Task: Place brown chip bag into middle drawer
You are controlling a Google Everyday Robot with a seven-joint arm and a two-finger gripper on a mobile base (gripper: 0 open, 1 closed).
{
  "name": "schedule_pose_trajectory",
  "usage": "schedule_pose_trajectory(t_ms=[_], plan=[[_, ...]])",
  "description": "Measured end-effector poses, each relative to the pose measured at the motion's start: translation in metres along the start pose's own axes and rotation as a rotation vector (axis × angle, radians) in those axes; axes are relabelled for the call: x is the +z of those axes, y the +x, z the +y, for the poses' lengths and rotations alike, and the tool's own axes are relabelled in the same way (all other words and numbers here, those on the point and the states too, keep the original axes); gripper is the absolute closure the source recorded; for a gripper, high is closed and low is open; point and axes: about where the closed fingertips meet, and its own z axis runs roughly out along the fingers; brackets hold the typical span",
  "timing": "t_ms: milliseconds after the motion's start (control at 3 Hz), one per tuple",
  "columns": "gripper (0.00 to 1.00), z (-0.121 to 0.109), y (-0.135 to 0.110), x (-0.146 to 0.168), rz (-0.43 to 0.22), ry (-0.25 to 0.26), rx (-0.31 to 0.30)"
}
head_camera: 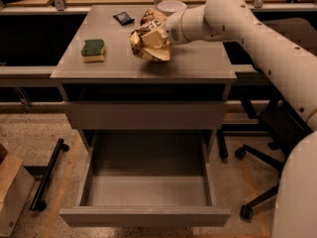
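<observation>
The brown chip bag, crumpled and with white lettering, hangs just above the cabinet top, over its middle, with its shadow on the top beneath it. My gripper reaches in from the right and is shut on the bag's right side; the bag mostly hides its fingers. The middle drawer is pulled wide open below, and its flat grey floor is bare.
A green-and-yellow sponge lies on the cabinet top at the left. A small black packet and a white bowl sit at the back. The upper drawer front is shut. An office chair stands at the right, a cardboard box at lower left.
</observation>
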Motion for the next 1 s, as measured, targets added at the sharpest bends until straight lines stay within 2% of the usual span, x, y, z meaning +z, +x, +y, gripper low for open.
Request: schedule_pose_trajectory(t_ms=[333,667,1000], plan=[[1.0,0.015,-0.01,-0.038,0.013,-0.016,-0.011],[1.0,0.038,-0.011,-0.077,0.052,-0.027,0.008],[1.0,0.061,0.0,-0.109,0.109,-0.014,0.064]])
